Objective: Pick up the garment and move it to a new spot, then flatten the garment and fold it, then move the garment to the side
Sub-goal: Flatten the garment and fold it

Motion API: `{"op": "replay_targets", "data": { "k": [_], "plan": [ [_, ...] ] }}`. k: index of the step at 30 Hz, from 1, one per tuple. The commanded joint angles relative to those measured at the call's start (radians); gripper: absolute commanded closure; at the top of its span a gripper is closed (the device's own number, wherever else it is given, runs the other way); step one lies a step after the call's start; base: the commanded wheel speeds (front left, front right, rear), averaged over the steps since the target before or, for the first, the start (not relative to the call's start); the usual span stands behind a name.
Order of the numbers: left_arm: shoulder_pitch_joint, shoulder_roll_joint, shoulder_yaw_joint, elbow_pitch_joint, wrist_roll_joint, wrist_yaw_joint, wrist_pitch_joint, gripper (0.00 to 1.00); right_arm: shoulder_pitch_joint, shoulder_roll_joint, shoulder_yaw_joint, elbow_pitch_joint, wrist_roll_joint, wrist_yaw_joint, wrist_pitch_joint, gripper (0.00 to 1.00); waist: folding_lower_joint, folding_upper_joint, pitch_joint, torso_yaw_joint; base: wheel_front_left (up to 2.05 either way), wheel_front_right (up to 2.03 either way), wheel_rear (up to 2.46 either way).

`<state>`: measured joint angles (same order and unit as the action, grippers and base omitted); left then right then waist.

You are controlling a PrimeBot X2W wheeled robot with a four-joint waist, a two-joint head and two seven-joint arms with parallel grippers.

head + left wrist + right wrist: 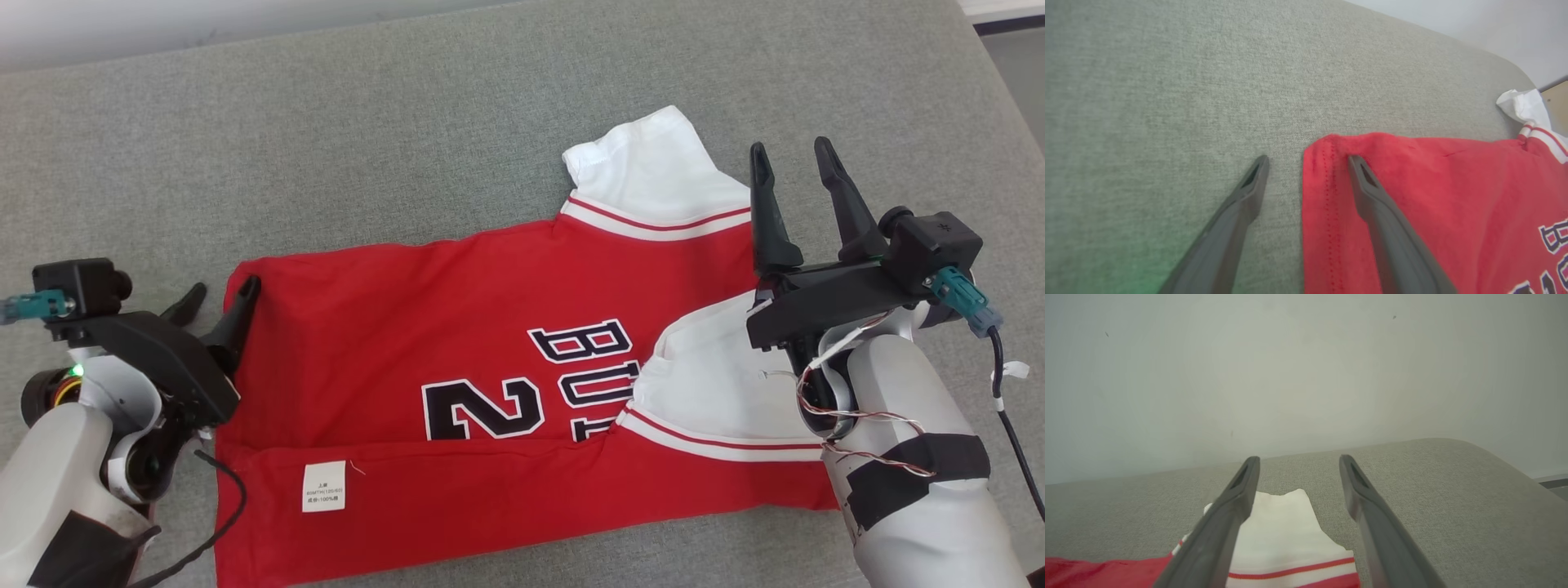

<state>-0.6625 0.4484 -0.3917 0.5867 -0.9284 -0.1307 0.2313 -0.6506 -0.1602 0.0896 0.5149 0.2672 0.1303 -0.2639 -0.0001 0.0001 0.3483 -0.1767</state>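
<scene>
The red garment (457,351) lay spread across the middle of the grey padded surface (408,122), its hem to the left and its 2 white sleeves to the right. The far sleeve (653,175) pointed away toward the far edge, while the near sleeve (718,367) was folded inward over the red cloth, covering part of the dark lettering. The garment's near edge was turned up over itself in a long band, showing a white label (323,487) on it.

The left gripper (224,287) sat low at the garment's far left corner with its jaws wide apart and nothing between them. In the left wrist view, 1 finger (1372,196) lay across the stitched hem and the other (1241,200) over bare grey fabric (whether either touched down could not be told).

The right gripper (791,149) hung above the right side, near the 2 sleeves, fingers pointing far and spread wide, holding nothing. Its wrist view looked over the far sleeve (1286,526) toward a pale wall (1306,355).
</scene>
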Motion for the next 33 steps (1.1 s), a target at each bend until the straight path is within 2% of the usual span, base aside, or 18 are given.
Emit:
{"op": "replay_targets", "data": {
  "k": [1,2,3,4,5,7,19,24,25,28,33],
  "plan": [
    [0.01,-0.01,-0.03,0.011,-0.01,0.001,0.029,0.0,-0.006,0.0,0.004,0.008,-0.003,0.001,0.0,0.0,0.0001,-0.0001,0.002,0.001,0.0,0.0,0.0],
    [0.011,-0.011,-0.037,0.014,-0.02,0.001,0.039,0.03,-0.014,-0.002,0.008,0.013,-0.005,0.001,0.0,0.0,0.0001,-0.0001,0.004,0.002,0.0,0.0,0.0],
    [0.012,-0.013,-0.044,0.016,-0.03,0.001,0.045,0.5,-0.02,-0.002,0.013,0.023,-0.009,0.001,0.0,0.0,0.0001,-0.0001,0.005,0.003,0.0,0.0,0.0],
    [0.012,-0.016,-0.05,0.017,-0.039,0.001,0.051,0.6,-0.027,-0.005,0.016,0.04,-0.013,0.001,0.0,0.0,0.0001,-0.0001,0.006,0.004,0.0,0.0,0.0],
    [0.012,-0.018,-0.056,0.016,-0.044,0.001,0.054,0.79,-0.036,-0.009,0.02,0.061,-0.013,0.001,0.0,0.0,0.0001,-0.0001,0.007,0.006,0.0,0.0,0.0],
    [0.007,-0.022,-0.068,0.005,-0.055,0.001,0.049,1.0,-0.066,-0.018,0.024,0.095,-0.01,0.001,-0.001,0.0,0.0001,-0.0001,0.011,0.013,0.0,0.0,0.0],
    [-0.049,-0.02,-0.03,-0.08,-0.152,0.001,-0.11,1.0,-0.246,-0.066,0.085,0.338,-0.003,0.001,-0.001,0.0,0.0001,-0.0001,0.033,0.066,0.0,0.0,0.0],
    [-0.027,0.006,-0.066,-0.145,-0.104,0.001,-0.154,1.0,-0.309,-0.073,0.11,0.458,0.012,0.001,0.006,0.0,0.0001,-0.0001,0.042,0.08,0.0,0.0,0.0],
    [-0.016,0.006,-0.075,-0.166,-0.081,0.001,-0.181,1.0,-0.347,-0.081,0.12,0.512,0.017,0.001,0.025,0.0,0.0001,-0.0001,0.05,0.094,0.0,0.0,0.0],
    [-0.009,0.014,-0.095,-0.186,-0.038,0.008,-0.212,1.0,-0.38,-0.087,0.132,0.554,0.018,0.001,0.034,0.0,0.0001,-0.0001,0.061,0.108,0.0,0.0,0.0],
    [0.01,-0.008,-0.13,-0.219,0.029,0.029,-0.274,1.0,-0.457,-0.117,0.143,0.648,0.021,0.001,0.078,0.0,0.0001,-0.0001,0.093,0.152,0.0,0.0,0.0]
  ]
}}
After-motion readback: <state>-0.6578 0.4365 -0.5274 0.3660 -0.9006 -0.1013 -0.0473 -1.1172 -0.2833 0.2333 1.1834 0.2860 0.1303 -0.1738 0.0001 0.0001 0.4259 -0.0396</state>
